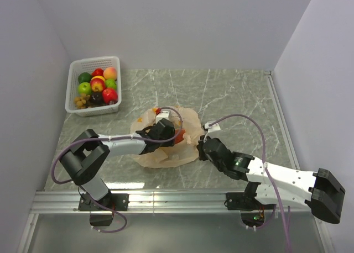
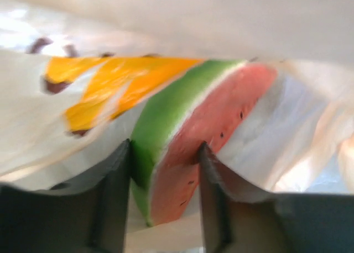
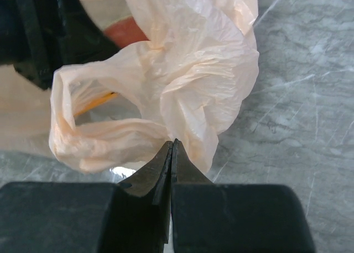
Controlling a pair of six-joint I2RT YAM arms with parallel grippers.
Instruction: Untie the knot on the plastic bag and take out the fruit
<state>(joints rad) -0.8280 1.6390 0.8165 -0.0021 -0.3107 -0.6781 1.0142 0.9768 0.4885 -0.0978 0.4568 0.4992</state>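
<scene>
1. My left gripper (image 2: 164, 148) is inside the plastic bag (image 1: 157, 159), mid-way along the worktop (image 1: 238, 98). Its fingers (image 2: 110, 198) seem to be closing on the watermelon wedge (image 2: 199, 120), though the view is blurry.
2. My right gripper (image 3: 172, 147) is clenched, pinching the bag's right edge.

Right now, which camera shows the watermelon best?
Left wrist view: the watermelon wedge fills it, between the fingers of the left gripper. Top view shows only a red speck; right wrist view, a reddish patch behind the plastic bag.
</scene>
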